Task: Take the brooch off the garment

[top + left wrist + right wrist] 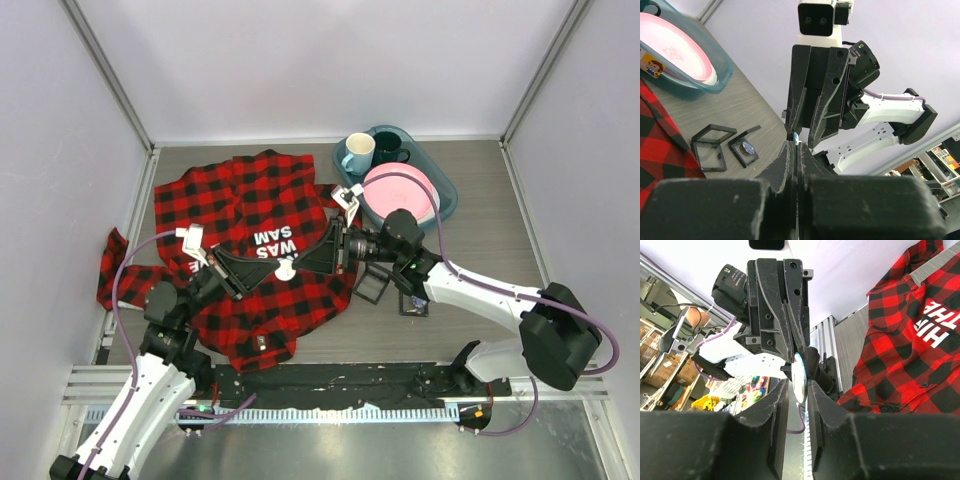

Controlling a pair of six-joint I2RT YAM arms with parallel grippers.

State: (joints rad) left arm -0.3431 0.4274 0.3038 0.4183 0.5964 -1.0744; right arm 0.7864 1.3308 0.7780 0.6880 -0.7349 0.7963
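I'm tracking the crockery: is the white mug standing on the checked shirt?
No, the white mug stands in the teal tray beside a dark mug, off the shirt.

Small pale round brooch [800,376] pinched edge-on by left gripper [798,354], right gripper [798,388] parted around it, checked garment [900,345] at right.

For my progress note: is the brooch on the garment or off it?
Off: the brooch sits between both arms' fingers, away from the garment.
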